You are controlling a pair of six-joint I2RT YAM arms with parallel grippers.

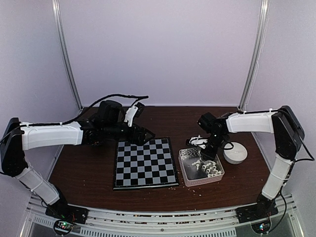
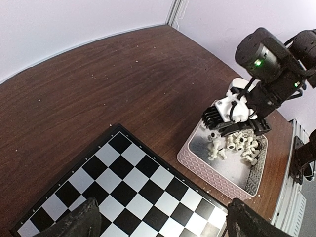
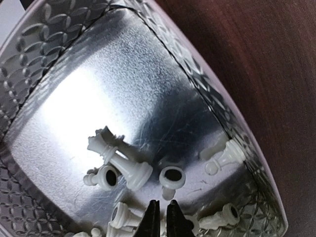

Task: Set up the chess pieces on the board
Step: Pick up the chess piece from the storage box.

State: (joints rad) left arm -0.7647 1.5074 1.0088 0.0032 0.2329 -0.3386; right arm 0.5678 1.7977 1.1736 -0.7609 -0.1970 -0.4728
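pale lilac walls [image 1: 163,49] close in a dark brown wooden table [image 1: 94,168], and everything we need sits on its near half. the board [image 1: 144,163] lies flat in the middle, with no piece standing on it yet. just to its right, apart from its edge, is the pale pink tray [image 1: 186,174], where the chess pieces [image 1: 207,168] lie in a loose heap toward the near end. a round white dish [image 1: 235,152] rests beyond the tray, out of our way.

the left gripper [image 2: 163,228] hovers over the middle of the board's far edge with its fingers spread wide and nothing in them.

the right gripper [image 3: 162,219] is down inside the tray, its fingertips drawn to a thin slit above the heap. from the wrist view we cannot tell whether a piece is pinched between them.

we judge the step to be the first pick. to do it well we should take a single piece by its stem, not by the base. a crowned piece [image 3: 118,160] lies on its side, resting against its neighbours, so it may drag them along. we would lift straight up, slowly, clear of the tray wall, and check that one piece hangs upright enough to stand on a square. if the fingers come up bare, we reopen and aim for a piece lying apart.
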